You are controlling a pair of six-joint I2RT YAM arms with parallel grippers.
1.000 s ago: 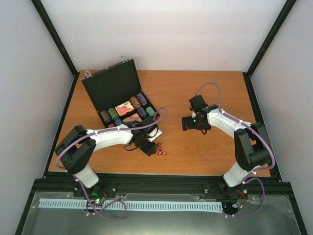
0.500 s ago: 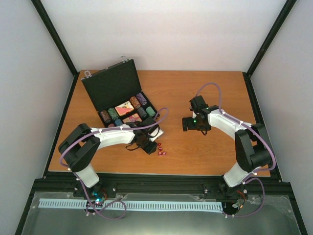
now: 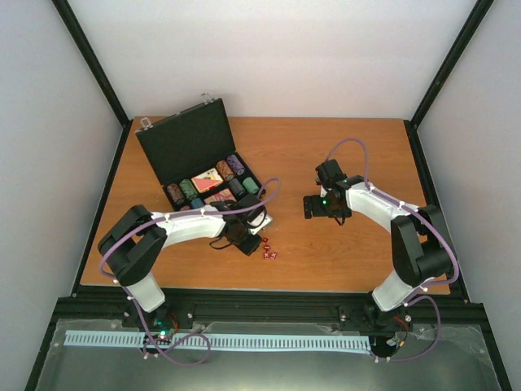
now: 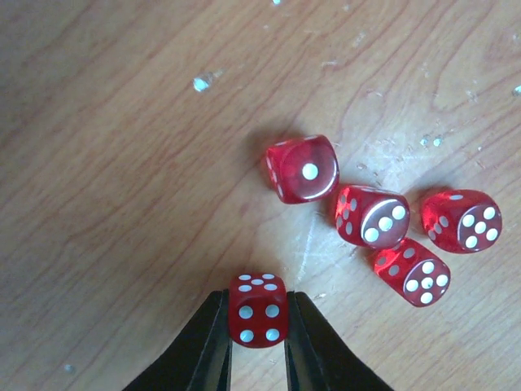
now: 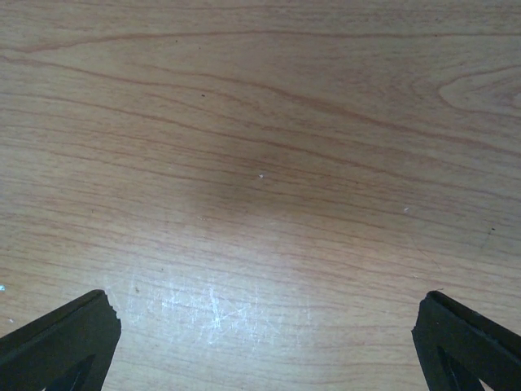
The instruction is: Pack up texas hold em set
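Closing in over the last second, the left end effector (image 4: 257, 326) is now pinching one small translucent red die (image 4: 257, 308) between its black fingers, low over the orange-brown wooden bench (image 3: 350, 147) near its front edge. Four more red dice (image 4: 372, 216) are lying just to the right, clear of the grip. The flat black hinged briefcase (image 3: 186, 145) is standing open at the far left, holding multicoloured poker-chip stacks (image 3: 235, 168) and a red card box (image 3: 207, 179). The right end effector (image 5: 264, 299) is hovering right of centre, fingers spread wide over bare wood.
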